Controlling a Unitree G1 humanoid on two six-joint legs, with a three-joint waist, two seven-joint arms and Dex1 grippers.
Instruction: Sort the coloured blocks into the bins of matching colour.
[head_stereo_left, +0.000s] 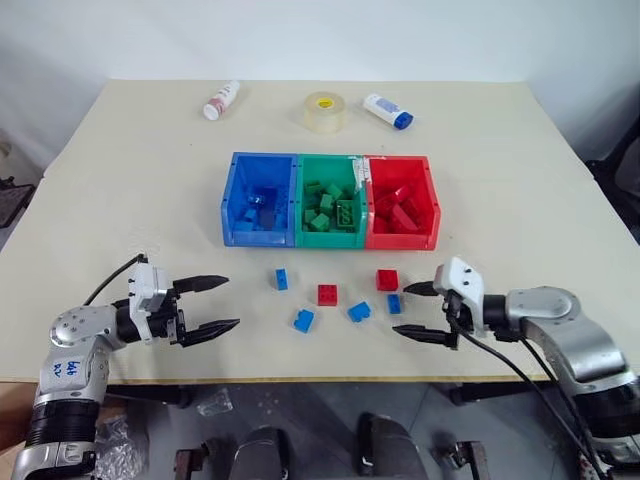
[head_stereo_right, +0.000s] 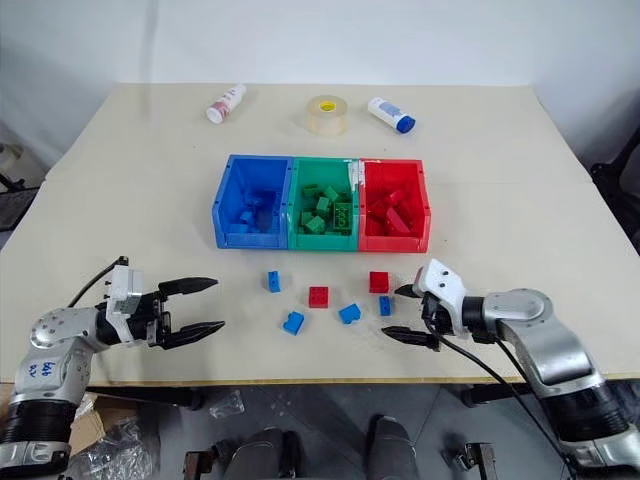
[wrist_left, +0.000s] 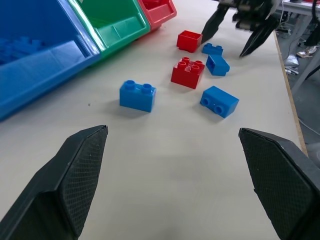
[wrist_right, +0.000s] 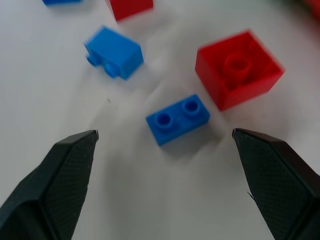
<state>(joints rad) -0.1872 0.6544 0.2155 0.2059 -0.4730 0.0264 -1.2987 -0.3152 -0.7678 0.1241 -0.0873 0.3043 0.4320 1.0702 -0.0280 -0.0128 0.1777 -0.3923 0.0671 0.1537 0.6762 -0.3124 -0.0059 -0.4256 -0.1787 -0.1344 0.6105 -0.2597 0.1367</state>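
From the head we see six loose bricks in front of the joined bins (head_stereo_left: 330, 238), and our right gripper (head_stereo_left: 427, 311), fingers spread and empty, brackets the flat blue brick (head_stereo_left: 395, 303) just beside a red brick (head_stereo_left: 387, 279). In the left wrist view our left gripper (wrist_left: 172, 175) is equally released, well short of a blue brick (wrist_left: 137, 96). In the right wrist view the red brick sits so close that we judge a closing finger could nudge or pinch it too, sending red into the blue bin.
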